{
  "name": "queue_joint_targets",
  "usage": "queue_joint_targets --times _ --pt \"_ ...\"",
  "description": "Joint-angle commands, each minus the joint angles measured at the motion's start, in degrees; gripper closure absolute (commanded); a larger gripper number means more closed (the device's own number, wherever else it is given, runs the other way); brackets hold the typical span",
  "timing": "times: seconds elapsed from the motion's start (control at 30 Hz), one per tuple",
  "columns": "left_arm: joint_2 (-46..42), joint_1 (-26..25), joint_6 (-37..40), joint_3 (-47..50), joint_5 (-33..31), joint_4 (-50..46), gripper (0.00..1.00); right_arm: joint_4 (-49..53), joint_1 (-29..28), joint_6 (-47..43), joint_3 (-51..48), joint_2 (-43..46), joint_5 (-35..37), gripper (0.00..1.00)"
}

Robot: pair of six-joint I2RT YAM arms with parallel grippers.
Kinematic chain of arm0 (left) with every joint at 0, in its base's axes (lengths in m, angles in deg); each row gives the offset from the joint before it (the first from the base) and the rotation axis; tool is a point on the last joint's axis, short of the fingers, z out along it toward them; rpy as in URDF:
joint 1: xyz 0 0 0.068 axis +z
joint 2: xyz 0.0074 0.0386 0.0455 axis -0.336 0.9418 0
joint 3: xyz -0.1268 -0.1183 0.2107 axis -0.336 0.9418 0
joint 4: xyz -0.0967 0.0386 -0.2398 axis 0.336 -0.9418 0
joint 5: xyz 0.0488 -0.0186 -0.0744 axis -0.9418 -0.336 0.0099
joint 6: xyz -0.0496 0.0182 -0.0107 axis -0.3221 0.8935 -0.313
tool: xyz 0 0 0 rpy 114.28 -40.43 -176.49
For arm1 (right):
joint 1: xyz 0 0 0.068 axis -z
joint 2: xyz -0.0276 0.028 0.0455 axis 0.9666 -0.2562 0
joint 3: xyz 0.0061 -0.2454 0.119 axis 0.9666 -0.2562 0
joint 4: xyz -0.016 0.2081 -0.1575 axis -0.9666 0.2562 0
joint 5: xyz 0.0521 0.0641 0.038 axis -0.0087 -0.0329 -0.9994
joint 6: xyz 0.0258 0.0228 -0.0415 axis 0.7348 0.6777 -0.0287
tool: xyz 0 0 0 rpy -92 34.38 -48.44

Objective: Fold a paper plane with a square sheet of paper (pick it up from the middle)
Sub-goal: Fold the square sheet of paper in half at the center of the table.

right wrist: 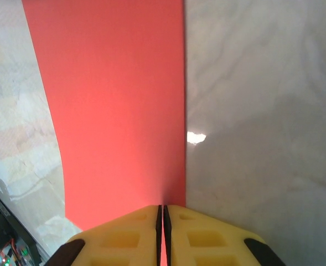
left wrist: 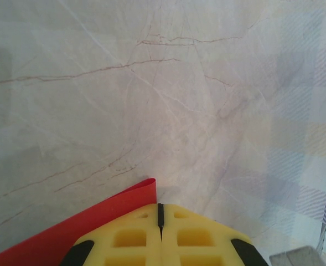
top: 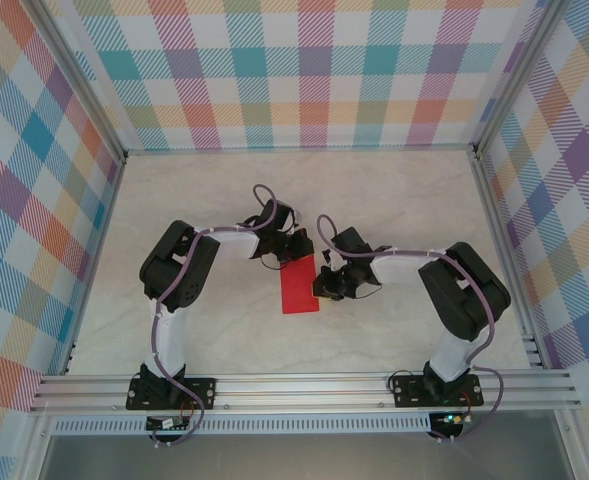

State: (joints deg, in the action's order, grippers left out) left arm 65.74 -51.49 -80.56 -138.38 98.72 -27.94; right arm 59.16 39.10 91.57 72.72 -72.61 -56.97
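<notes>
Folded narrow red sheet (top: 300, 285), right hand (right wrist: 163, 209) slightly open at edge, left hand (left wrist: 160, 207) closed at corner.

red paper sheet (top: 300, 287) sits dead centre, left gripper (top: 297, 252) at its 12 o'clock, right gripper (top: 326, 285) at 3 o'clock

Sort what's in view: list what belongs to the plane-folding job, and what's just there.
Job: red paper, left gripper, right gripper, only the left shut.
Just there: marble tabletop, plaid walls, aluminium frame.
</notes>
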Motion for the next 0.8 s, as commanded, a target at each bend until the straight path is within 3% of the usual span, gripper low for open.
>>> queue_joint_targets --times 0.0,0.3,0.53,0.77 --pt "2.7 -0.22 0.85 1.14 -4.12 -2.59 0.95 6.2 -1.78 1.06 -3.48 1.22 -0.28 0.87" --pt "2.16 -0.18 0.6 0.66 -2.43 -2.11 0.95 5.61 -2.92 2.44 -7.52 6.42 0.44 0.87" --pt "-1.51 -0.22 -0.66 -1.06 1.15 -1.73 0.9 5.54 -2.71 3.88 -4.45 13.55 9.32 0.85" --pt "-10.11 1.28 -1.17 2.98 -3.15 -2.23 0.78 5.18 -1.22 4.28 2.74 8.58 14.49 0.82"
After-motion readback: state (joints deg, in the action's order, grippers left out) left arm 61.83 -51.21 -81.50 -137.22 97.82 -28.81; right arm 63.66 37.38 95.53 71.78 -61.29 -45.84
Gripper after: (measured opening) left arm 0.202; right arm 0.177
